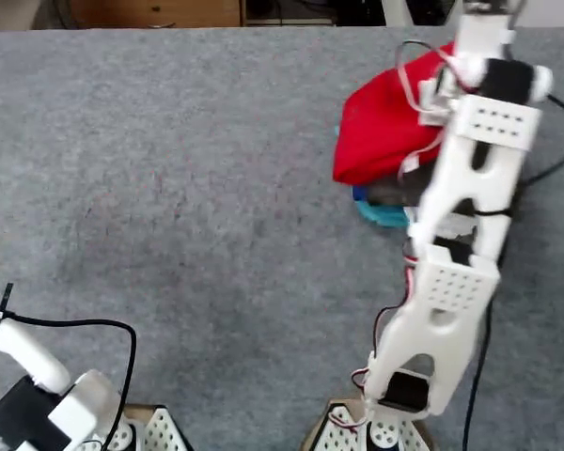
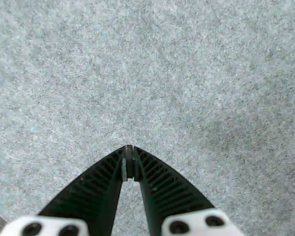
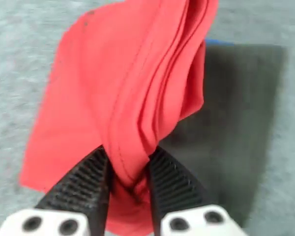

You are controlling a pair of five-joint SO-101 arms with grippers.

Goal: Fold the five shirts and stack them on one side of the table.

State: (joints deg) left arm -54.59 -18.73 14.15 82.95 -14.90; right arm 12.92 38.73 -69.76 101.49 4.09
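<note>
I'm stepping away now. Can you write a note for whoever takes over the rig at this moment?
Left end effector: shut, holding nothing, over the table.
Right end effector: shut on the red shirt, bunched above the stack at the table's far right.
Stack: dark grey shirt on top, a blue shirt, a teal shirt and a white shirt peeking out below.
Done: those four look folded and stacked.
Left: lay the red shirt flat on top and release; that makes all five.

One red shirt [image 3: 113,73], one dark shirt [image 3: 236,113], two grippers [image 2: 129,162] [image 3: 128,155]
</note>
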